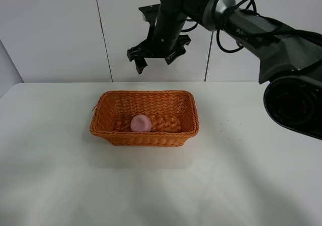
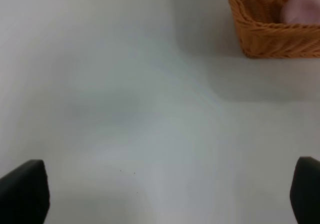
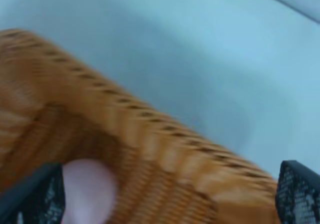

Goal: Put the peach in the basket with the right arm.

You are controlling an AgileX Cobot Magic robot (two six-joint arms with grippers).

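Closest to me is the bare white tabletop (image 1: 151, 185). My left gripper (image 2: 164, 191) hangs above it with its two black fingers spread wide and nothing between them. From that wrist, one corner of the basket shows farther off, well apart from the fingers.

Farther back, near the middle of the table, stands the rectangular orange-brown woven wicker basket (image 1: 146, 136) with its braided rim and sloping sides. The small pale pink rounded peach (image 1: 141, 123) lies inside it on the woven floor, towards the front wall and a little left of centre. It is the only thing I can see in the basket.

Beyond and above that is my black two-fingered right gripper (image 1: 155, 63), held in the air over the basket's far rim. It is released, jaws parted and gripping nothing. Its wrist view is blurred, but the black fingertips (image 3: 35, 196) sit at opposite edges, with the basket wall and the peach (image 3: 90, 191) below them.

Behind everything is the white panelled wall (image 1: 50, 29).
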